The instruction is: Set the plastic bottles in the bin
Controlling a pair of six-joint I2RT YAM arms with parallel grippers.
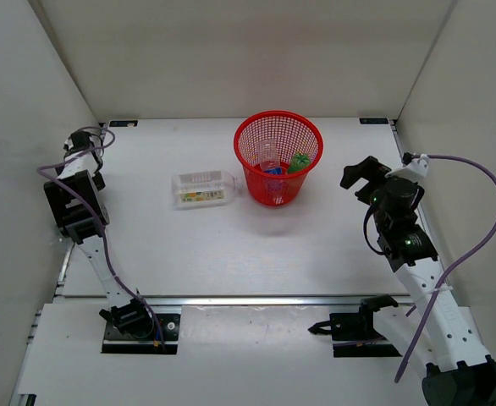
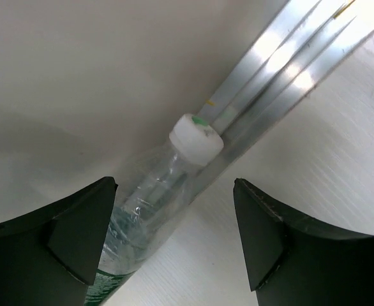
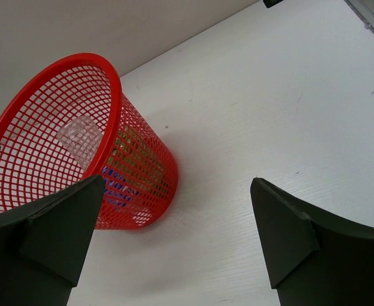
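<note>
The red mesh bin stands at the back middle of the table. In it I see the clear bottle with the blue label and the small green bottle. The larger squarish clear bottle lies on its side left of the bin. A small clear bottle with a white cap lies along the left rail by the wall. My left gripper is open just over it, its body close to the left finger. My right gripper is open and empty, right of the bin.
The left gripper is close against the left wall. An aluminium rail runs along that wall. The right gripper hovers above bare table between the bin and the right wall. White walls enclose three sides.
</note>
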